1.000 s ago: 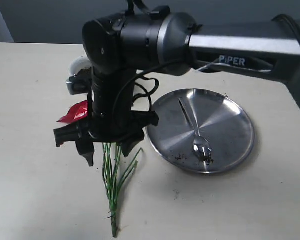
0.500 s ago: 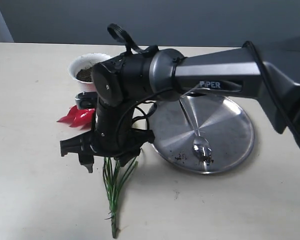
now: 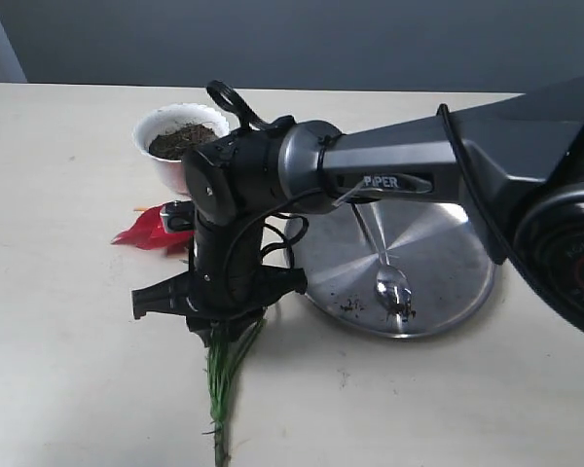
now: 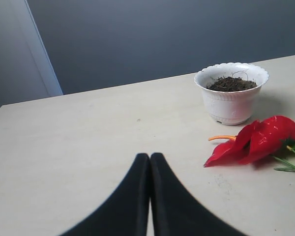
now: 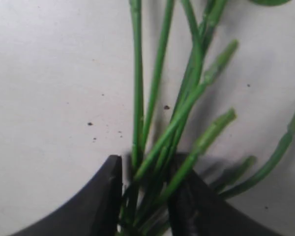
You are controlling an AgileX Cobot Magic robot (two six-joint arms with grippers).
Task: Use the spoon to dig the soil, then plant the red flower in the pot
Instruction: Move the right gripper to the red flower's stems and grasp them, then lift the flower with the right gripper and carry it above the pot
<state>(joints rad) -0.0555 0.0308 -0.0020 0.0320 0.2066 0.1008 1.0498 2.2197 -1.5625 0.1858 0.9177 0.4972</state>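
Observation:
The red flower (image 3: 146,231) lies flat on the table, its bloom beside the pot (image 3: 165,167) and its green stems (image 3: 222,389) running toward the front edge. My right gripper (image 5: 147,162) is down on the table, its jaws closing around the stem bundle (image 5: 160,142). The white scalloped pot (image 4: 231,105) holds dark soil (image 4: 231,83). The spoon (image 3: 384,268) rests in the steel plate (image 3: 448,243), dirt beside its bowl. My left gripper (image 4: 150,157) is shut and empty, well above the table some way from the bloom (image 4: 263,142).
The right arm's black wrist (image 3: 234,204) stands between the pot and the plate and hides where stems and bloom join. Soil crumbs (image 3: 350,305) lie on the plate's near rim.
The right arm came down onto the stems and its jaws narrowed from wide open around the bundle. The pot, earlier hidden by the wrist, now shows.

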